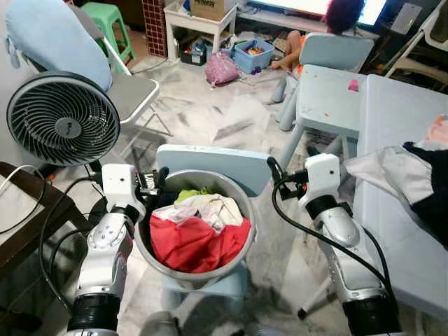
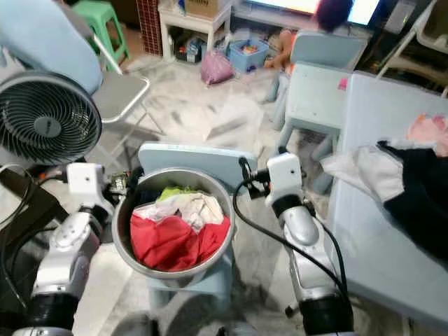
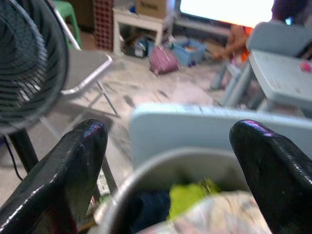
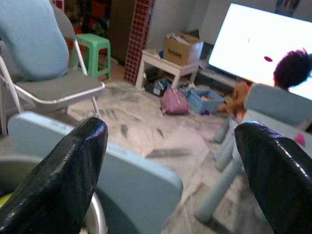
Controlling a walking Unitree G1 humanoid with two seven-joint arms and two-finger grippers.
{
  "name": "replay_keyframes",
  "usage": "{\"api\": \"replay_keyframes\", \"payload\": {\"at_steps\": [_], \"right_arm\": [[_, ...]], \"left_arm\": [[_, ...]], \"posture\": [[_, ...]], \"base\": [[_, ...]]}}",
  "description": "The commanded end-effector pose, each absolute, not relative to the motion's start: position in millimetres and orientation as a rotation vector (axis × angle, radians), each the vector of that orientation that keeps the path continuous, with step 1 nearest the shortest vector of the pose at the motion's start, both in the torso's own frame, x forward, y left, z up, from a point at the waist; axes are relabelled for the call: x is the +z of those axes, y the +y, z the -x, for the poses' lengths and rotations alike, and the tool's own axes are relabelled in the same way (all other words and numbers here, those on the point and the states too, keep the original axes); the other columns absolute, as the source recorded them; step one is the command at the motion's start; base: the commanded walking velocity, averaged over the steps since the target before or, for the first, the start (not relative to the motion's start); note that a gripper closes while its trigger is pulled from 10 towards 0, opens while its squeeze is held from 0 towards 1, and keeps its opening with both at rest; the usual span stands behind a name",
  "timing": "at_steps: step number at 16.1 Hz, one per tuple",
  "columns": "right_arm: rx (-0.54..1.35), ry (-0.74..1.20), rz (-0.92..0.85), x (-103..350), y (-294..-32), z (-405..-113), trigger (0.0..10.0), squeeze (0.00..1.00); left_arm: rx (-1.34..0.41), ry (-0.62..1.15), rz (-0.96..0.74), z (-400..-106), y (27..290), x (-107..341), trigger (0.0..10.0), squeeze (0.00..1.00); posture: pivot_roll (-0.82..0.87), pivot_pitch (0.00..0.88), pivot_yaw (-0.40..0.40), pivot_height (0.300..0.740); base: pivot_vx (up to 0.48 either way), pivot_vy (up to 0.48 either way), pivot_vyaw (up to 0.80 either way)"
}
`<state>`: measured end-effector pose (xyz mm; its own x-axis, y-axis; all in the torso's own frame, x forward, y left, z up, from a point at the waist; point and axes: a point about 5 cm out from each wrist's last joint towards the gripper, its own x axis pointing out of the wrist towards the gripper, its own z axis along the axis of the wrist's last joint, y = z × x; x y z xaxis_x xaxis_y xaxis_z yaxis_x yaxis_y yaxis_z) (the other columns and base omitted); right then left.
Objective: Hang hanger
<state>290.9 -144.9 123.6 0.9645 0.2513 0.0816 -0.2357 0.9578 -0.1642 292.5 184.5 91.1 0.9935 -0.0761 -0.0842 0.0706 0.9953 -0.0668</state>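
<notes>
A grey metal basin [image 1: 243, 236] stands on a small light-blue chair [image 1: 210, 162] right in front of me. It holds a red cloth [image 1: 192, 245], a white cloth [image 1: 211, 207] and a bit of green fabric [image 1: 187, 194]. My left gripper [image 1: 158, 179] hovers at the basin's left rim, open and empty, and the left wrist view looks past its fingers [image 3: 78, 156] over the rim. My right gripper [image 1: 273, 171] is open and empty just right of the chair back, with its fingers [image 4: 73, 161] spread wide.
A black fan [image 1: 63, 119] stands at my left in front of a grey folding chair [image 1: 133, 91]. A white table [image 1: 392, 133] on my right carries dark and white garments [image 1: 413, 175]. Beyond are a small pale table [image 1: 329, 98], a seated person [image 1: 339, 17] and toy bins.
</notes>
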Motion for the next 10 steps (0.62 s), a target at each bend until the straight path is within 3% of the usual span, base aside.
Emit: {"api": "replay_keyframes", "payload": {"at_steps": [1, 8, 10], "right_arm": [[0.267, -0.112, 0.149, 125, -138, -291, 10.0, 0.00], [0.284, -0.090, 0.170, 120, -138, -287, 10.0, 0.00], [0.307, -0.084, 0.189, 118, -135, -287, 10.0, 0.00]], "left_arm": [[-0.049, 0.091, 0.063, -291, 192, 91, 10.0, 0.00], [-0.031, 0.374, 0.130, -273, 184, 54, 10.0, 0.00], [-0.026, 0.506, 0.054, -263, 184, 43, 10.0, 0.00]], "posture": [[0.03, 0.097, -0.074, 0.740], [0.03, 0.118, -0.093, 0.740], [0.04, 0.127, -0.101, 0.740]], "base": [[0.000, 0.000, 0.00], [0.000, 0.000, 0.00], [0.000, 0.000, 0.00]]}}
